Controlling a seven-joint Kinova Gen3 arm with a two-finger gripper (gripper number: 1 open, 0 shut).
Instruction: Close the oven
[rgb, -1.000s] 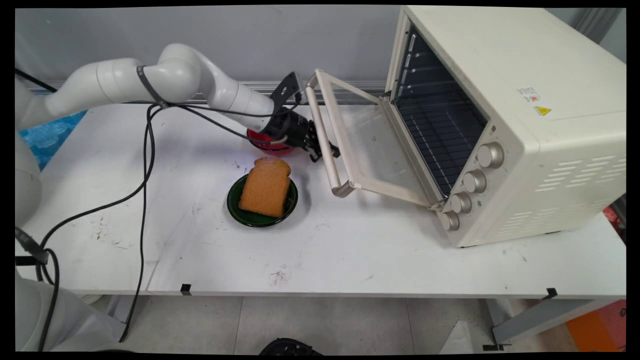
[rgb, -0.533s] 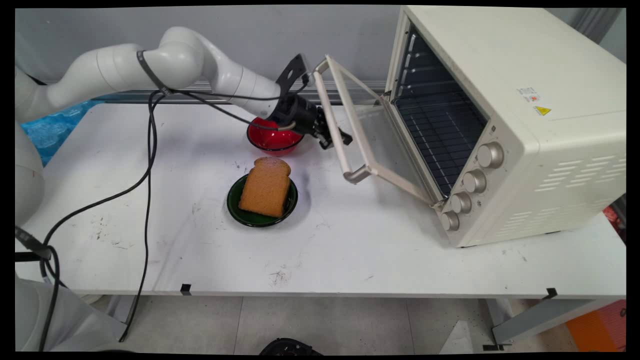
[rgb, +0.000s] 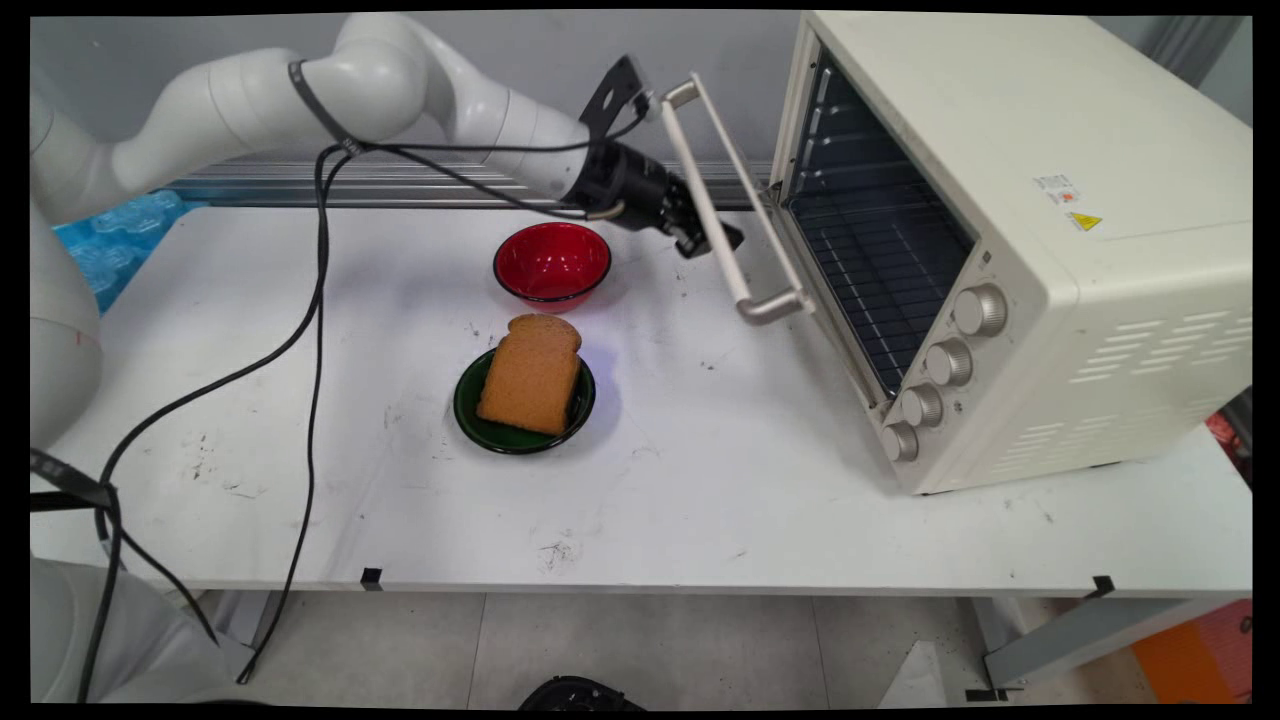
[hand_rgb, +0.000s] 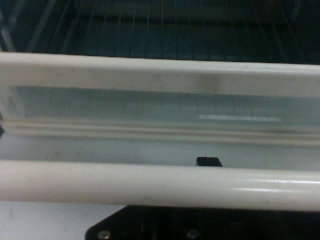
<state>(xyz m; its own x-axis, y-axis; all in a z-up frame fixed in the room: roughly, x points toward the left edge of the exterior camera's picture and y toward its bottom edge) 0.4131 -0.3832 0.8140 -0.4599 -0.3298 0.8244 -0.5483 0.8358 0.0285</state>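
Your pincer (rgb: 712, 238) sits at the door handle (rgb: 722, 240) of the toaster oven (rgb: 1010, 250); whether its tips are clamped on the bar or merely against it, you cannot tell. The handle's long axis runs crosswise in front of the hand, the half-raised door (rgb: 770, 215) and oven cavity lying just beyond it. Behind the hand on the bench (rgb: 700, 500) stand a red bowl (rgb: 552, 262) and, nearer you, toast (rgb: 530, 374) on a green plate (rgb: 470, 410).

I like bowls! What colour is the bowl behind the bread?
The bowl is red; it shows best in the main view.
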